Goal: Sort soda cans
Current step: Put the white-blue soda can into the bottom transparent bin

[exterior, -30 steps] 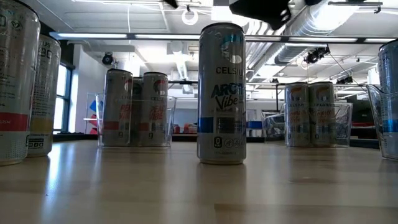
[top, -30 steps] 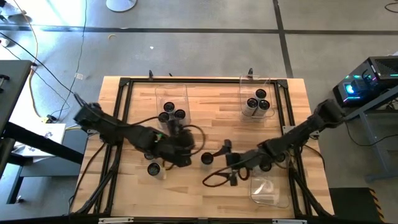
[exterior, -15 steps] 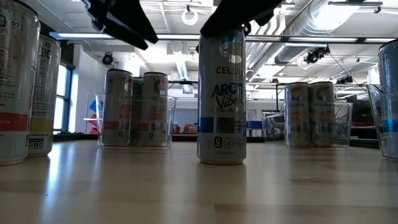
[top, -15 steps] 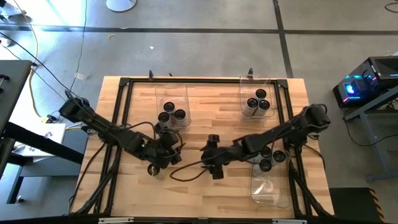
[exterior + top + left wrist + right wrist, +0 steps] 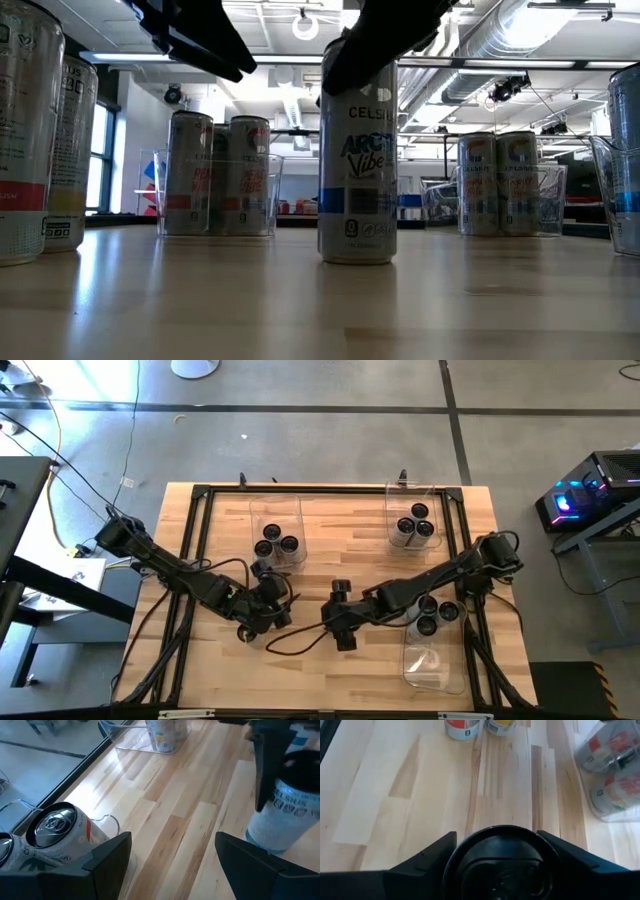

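high view: the right tool (image 5: 338, 622) sits over the centre can (image 5: 333, 614), mid tabletop (image 5: 330, 540). the left tool (image 5: 262, 612) hangs just to its left, near a lone can (image 5: 243, 632) at the front. three cans (image 5: 277, 546) stand in the back-left bin (image 5: 276, 508), three more (image 5: 414, 528) in the back-right bin (image 5: 410, 493), and others (image 5: 432, 616) in the front-right bin (image 5: 436, 672).

low view: the centre can stands upright on the wood, its top covered by the dark right tool; the left tool is raised, apart from any can.

left wrist view: the left tool's fingers (image 5: 107, 854) stand apart with only bare wood between them (nothing is held). a can with a red band (image 5: 57, 831) lies close by.

right wrist view: the right tool's fingers (image 5: 427, 856) are closed against both sides of the centre can's dark top, clamping it. two further cans (image 5: 479, 727) stand beyond.
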Motion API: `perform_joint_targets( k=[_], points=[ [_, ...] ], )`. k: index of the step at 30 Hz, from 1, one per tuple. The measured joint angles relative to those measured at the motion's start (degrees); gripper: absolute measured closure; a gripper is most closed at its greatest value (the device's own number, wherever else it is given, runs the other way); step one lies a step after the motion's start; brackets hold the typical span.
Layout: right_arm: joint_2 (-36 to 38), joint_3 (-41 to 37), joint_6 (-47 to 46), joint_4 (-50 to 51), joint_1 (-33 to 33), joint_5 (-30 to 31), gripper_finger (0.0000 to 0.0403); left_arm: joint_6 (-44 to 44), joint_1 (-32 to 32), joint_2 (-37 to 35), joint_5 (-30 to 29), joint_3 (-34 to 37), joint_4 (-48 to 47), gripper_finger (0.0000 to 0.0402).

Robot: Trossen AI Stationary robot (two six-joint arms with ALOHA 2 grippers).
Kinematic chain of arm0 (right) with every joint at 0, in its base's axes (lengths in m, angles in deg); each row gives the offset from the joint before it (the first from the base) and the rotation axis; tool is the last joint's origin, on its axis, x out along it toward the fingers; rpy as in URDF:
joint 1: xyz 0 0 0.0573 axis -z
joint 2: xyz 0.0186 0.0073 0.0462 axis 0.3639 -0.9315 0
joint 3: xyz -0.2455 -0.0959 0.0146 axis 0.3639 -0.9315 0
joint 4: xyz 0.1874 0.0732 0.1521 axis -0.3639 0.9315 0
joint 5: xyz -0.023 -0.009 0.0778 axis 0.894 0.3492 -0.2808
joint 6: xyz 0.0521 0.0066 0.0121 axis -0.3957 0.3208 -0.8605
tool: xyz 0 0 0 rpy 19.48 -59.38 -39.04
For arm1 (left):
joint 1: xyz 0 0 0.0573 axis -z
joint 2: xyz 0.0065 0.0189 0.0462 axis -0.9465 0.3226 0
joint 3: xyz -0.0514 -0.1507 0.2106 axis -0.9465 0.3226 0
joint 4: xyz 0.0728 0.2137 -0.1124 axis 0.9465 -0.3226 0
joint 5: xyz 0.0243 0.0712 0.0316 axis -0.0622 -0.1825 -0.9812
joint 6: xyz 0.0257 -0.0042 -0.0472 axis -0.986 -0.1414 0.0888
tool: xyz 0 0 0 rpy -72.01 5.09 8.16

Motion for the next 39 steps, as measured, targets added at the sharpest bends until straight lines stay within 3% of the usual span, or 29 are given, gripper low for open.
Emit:
perform_joint_targets(
  k=[5, 10, 15, 20, 31, 39],
  points=[
    [3.7, 2.0, -4.9, 6.3, -1.6, 2.1, 0.0164, -0.2, 0.0, 0.0, 0.0, 0.0, 0.0, 0.0119],
    [9.2, 10.5, -14.0, 17.7, -8.6, 5.5, 0.0164, -0.2, 0.0, 0.0, -0.4, 0.0, 0.0, 0.0119],
    [12.2, 19.4, -28.0, 33.7, -19.3, 11.0, 0.0164, -0.2, 0.0, 0.0, -1.3, 0.0, 0.0, 0.0119],
    [13.1, 23.1, -49.3, 48.3, -30.7, 16.9, 0.0164, -0.2, 0.2, 0.0, -2.1, 0.0, 0.2, 0.0119],
    [12.9, 14.7, -94.2, 64.0, -49.5, 17.1, 0.0164, -0.2, 0.2, 0.0, -2.2, 0.0, 0.2, 0.0119],
    [13.0, 3.8, -104.3, 63.7, -52.0, 16.7, 0.0164, -0.2, 0.2, 0.0, -2.2, 0.0, 1.0, 0.0119]
  ],
)
